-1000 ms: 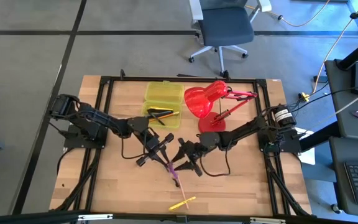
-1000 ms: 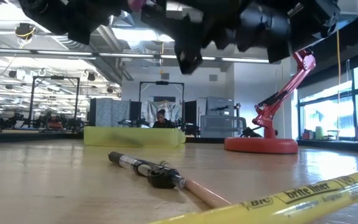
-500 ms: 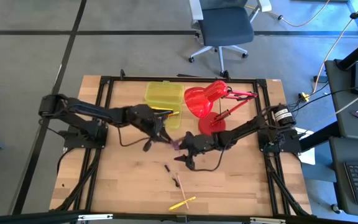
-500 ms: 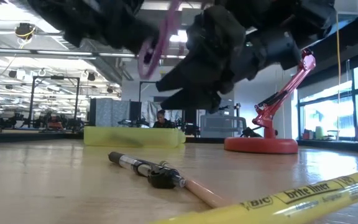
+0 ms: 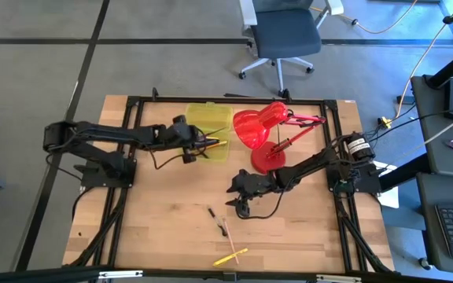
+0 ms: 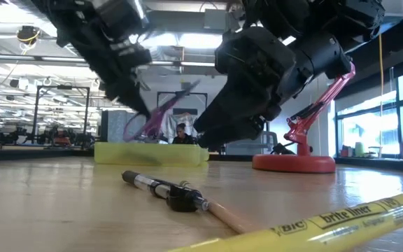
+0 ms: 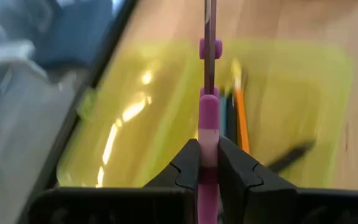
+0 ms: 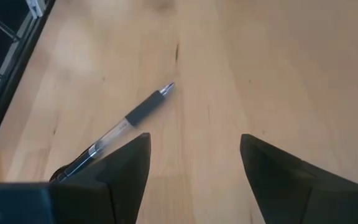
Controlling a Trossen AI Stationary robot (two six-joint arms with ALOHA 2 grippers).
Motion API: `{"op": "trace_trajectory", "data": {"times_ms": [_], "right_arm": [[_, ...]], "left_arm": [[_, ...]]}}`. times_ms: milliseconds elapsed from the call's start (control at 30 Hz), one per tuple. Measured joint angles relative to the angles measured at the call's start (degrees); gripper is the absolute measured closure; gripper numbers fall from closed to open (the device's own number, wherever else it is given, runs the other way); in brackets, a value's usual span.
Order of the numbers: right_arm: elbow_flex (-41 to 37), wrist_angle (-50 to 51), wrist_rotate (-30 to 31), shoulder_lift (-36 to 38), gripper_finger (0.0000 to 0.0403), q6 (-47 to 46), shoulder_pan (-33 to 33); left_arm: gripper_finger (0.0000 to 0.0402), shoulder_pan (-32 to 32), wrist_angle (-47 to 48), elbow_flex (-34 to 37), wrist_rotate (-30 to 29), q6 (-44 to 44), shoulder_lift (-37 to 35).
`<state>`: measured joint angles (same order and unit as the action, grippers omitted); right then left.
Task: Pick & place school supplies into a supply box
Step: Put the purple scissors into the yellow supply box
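1. Gripping the purple-handled scissors [image 7: 208,127], the left gripper [image 7: 207,163] is hovering over the yellow-green supply box [image 5: 208,130], where pencils [image 7: 240,106] are lying.
2. Spreading its fingers empty, the right gripper [image 8: 193,163] is hanging above a pen [image 8: 118,128] mid-table.

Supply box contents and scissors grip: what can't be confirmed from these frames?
- Supply box, high view: the left gripper covers part of it; pens inside too small to count.
- Scissors, left wrist view: the handles show only edge-on.
- Low view: the box's side wall hides its interior.
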<state>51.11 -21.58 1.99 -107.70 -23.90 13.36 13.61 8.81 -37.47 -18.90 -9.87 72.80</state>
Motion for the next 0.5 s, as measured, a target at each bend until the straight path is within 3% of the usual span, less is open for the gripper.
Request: {"op": "trace_trajectory", "data": {"times_ms": [267, 500], "right_arm": [[0.0, 0.51, 2.67, 0.0, 0.0152, 0.11, 0.01], [0.0, 0.68, 3.01, 0.0, 0.0152, 0.15, 0.01]], "left_arm": [[0.0379, 0.39, 5.43, -2.57, -0.63, 1.59, 6.54], [0.0379, -0.92, 11.42, -7.38, -7.94, -0.86, 10.89]]}}
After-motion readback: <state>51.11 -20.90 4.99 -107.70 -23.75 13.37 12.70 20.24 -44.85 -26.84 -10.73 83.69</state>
